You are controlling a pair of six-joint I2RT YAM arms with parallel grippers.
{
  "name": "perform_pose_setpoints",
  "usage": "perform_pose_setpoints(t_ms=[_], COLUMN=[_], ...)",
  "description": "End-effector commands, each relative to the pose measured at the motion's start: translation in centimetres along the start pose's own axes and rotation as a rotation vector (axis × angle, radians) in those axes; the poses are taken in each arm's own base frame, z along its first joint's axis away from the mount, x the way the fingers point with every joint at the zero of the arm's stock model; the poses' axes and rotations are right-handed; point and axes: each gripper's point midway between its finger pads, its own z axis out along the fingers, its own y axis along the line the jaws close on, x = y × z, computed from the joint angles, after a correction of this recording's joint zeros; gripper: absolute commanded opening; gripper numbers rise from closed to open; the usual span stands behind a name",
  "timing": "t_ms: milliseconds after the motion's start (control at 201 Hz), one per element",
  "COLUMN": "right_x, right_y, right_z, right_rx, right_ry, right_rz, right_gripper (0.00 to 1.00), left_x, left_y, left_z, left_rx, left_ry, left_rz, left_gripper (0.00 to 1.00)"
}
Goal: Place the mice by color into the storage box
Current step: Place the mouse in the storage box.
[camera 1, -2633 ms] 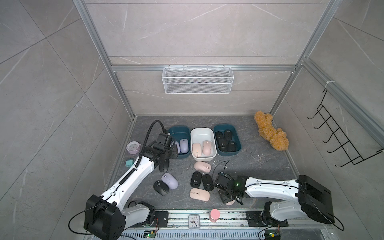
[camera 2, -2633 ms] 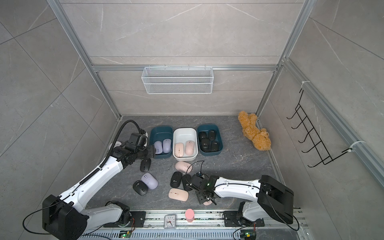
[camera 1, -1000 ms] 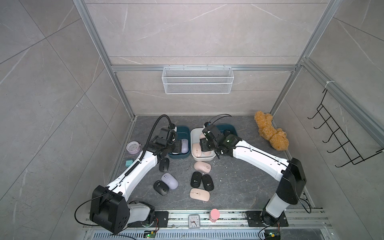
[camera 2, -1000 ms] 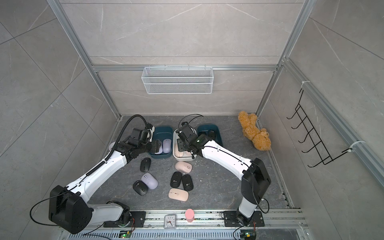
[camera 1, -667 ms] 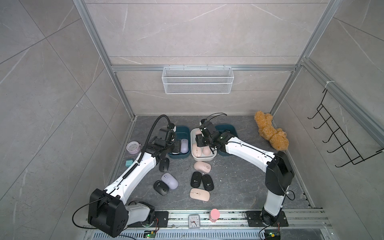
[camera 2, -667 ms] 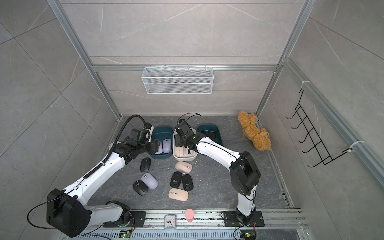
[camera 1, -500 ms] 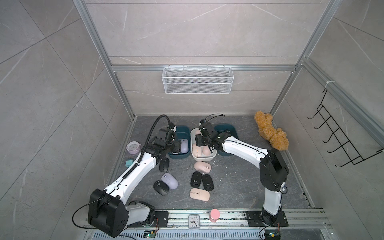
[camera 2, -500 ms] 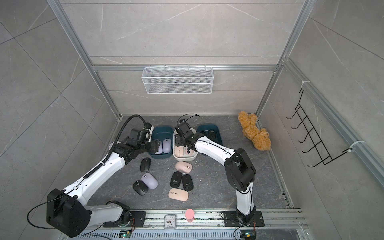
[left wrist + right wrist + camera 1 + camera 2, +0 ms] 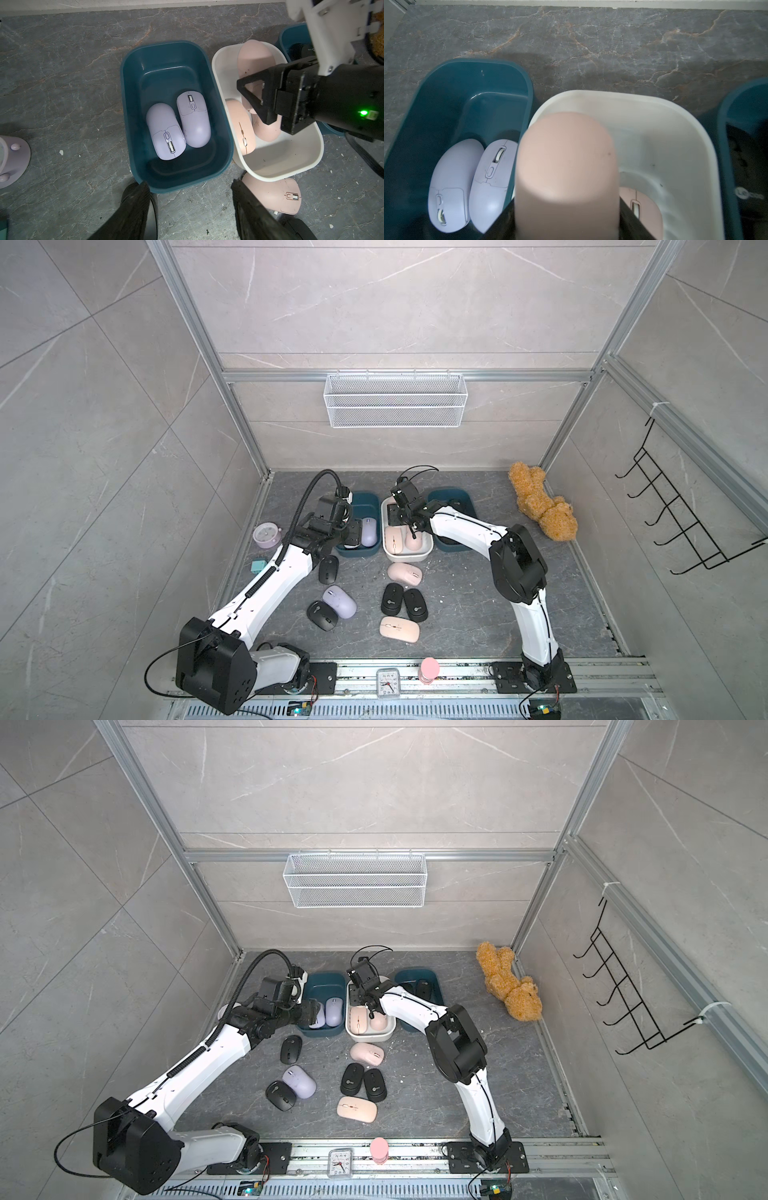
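Centre white bin (image 9: 276,166): right gripper (image 9: 566,220) above it, fingers clamped on a pink mouse (image 9: 566,166); other pink mice (image 9: 241,128) lie below. Left teal bin (image 9: 166,62) holds two lavender mice (image 9: 166,133). Left gripper (image 9: 190,187) hangs at its rim, fingers apart, empty.

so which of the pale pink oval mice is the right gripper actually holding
The pale pink mouse clamped by the right gripper above the white plastic bin. The other pink mice lie free, in that bin or on the grey floor.
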Motion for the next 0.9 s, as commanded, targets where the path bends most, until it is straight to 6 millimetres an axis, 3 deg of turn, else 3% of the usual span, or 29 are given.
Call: perform_pose_setpoints(t_ms=[0,892], right_x=[-0.8,0.4], right_y=[0.1,-0.5], right_z=[0.9,4.1], right_rx=[0.015,0.057], right_ry=[-0.019,0.023], right_rz=[0.008,0.015], right_gripper=[0.47,0.47], left_x=[-1.2,-1.3], left_y=[0.1,0.2], left_z=[-0.8,-0.7], left_rx=[-0.002,-0.008], left_ry=[-0.039,-0.040], left_rz=[0.016,0.027], left_gripper=[0.65,0.65])
